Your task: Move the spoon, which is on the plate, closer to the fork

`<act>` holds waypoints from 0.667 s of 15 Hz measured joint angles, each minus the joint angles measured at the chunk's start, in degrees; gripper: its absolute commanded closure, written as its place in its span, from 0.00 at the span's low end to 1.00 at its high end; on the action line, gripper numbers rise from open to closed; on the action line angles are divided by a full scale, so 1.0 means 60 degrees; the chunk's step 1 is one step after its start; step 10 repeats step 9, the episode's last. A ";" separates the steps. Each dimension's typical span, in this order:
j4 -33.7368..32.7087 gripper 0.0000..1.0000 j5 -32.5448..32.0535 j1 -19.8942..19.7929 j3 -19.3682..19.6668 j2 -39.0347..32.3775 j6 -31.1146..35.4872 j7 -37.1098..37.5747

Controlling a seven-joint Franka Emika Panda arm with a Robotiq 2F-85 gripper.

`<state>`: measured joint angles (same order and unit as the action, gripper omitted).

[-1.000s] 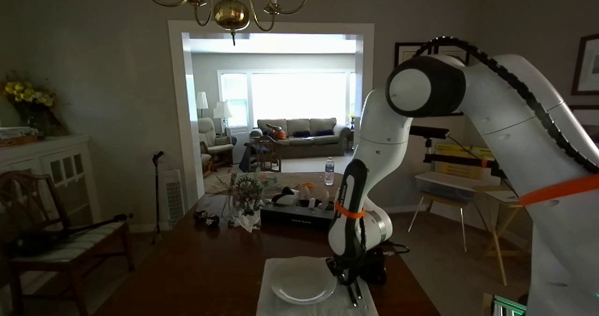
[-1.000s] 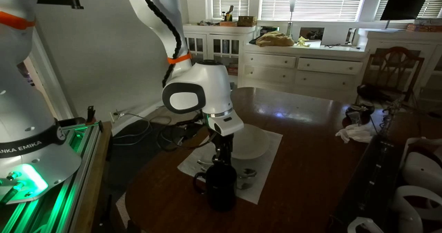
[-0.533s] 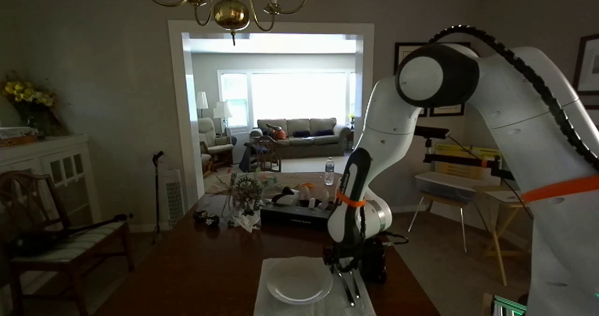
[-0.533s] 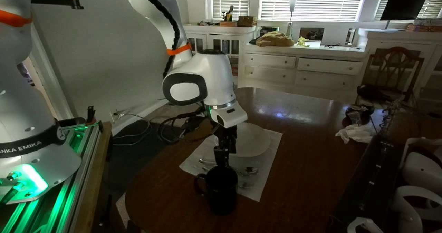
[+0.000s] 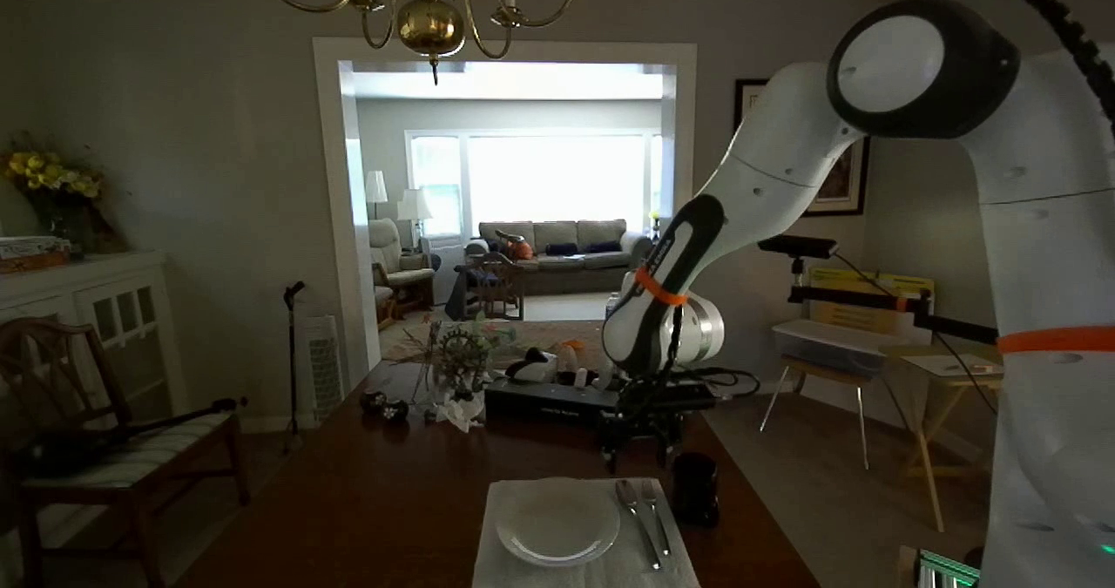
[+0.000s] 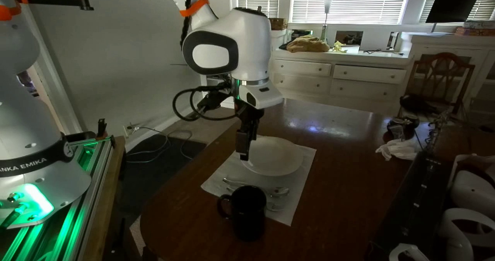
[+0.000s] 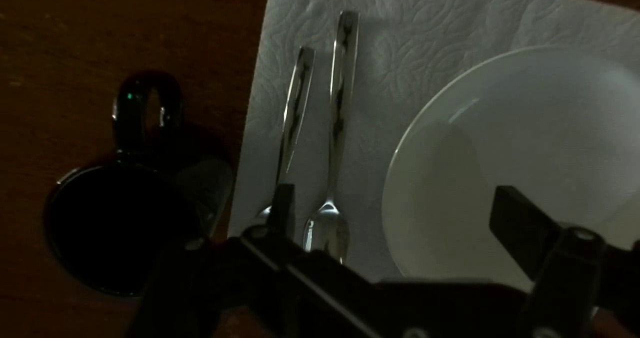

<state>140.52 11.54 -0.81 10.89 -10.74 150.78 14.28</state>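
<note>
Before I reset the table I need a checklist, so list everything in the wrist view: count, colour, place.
table: 1, brown wood, beneath the setting
paper towel: 1, white, on the table
dinner plate: 1, white, on the paper towel
spoon: 1, silver, on the paper towel, beside the dinner plate
fork: 1, silver, beside the spoon, head mostly hidden
mug: 1, black, beside the paper towel
hand: 1, black, open, at the view's bottom

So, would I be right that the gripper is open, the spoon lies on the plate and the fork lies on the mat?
Not quite: the spoon isn't on the plate. The wrist view shows it on the mat, between plate and fork. The rest holds: the gripper is open and the fork lies on the mat.
</note>
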 measured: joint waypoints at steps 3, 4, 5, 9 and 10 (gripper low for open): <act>-0.0199 0.00 -0.0260 -0.0190 -0.0001 0.0851 -0.1904 0.0280; -0.0254 0.00 -0.0447 -0.0254 -0.0001 0.1096 -0.2464 0.0613; -0.0296 0.00 -0.0704 -0.0313 -0.0002 0.1308 -0.2949 0.0949; -0.0303 0.00 -0.1024 -0.0399 -0.0003 0.1628 -0.3432 0.1363; -0.0303 0.00 -0.1024 -0.0399 -0.0003 0.1628 -0.3432 0.1363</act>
